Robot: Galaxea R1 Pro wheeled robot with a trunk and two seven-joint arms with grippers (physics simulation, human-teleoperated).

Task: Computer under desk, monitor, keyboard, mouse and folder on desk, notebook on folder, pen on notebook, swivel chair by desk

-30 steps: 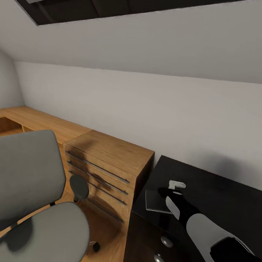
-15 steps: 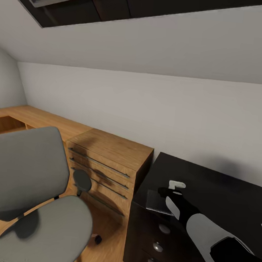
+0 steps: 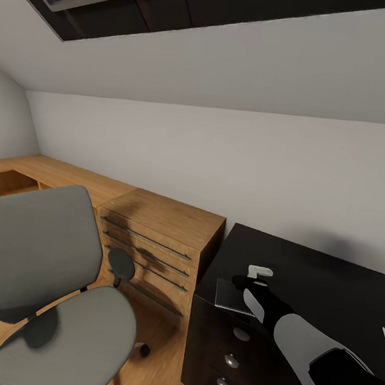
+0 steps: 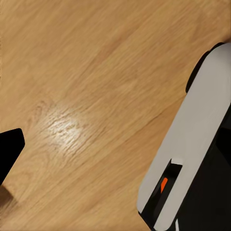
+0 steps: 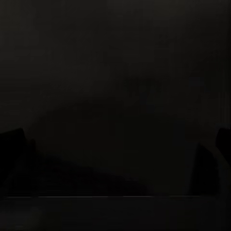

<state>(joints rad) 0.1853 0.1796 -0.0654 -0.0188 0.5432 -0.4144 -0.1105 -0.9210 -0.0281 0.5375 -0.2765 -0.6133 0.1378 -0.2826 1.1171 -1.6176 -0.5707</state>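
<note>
Where black desk meets wood cabinet: one grey notebook, thin, flat, rectangular, held over the desk's near corner, long axis roughly along the front edge. Right gripper holding it; grip width impossible to tell. One grey upholstered chair beside the cabinet. Three round silver knobs. Left claw's fingers hardly visible, spread unclear.

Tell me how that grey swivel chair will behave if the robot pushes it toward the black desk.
The swivel chair will probably roll easily, since a caster shows under the seat on smooth wood floor. A push high on the backrest may spin or tilt it rather than move it straight. It looks bulky, so likely heavy for one hand; the desk is close.
</note>
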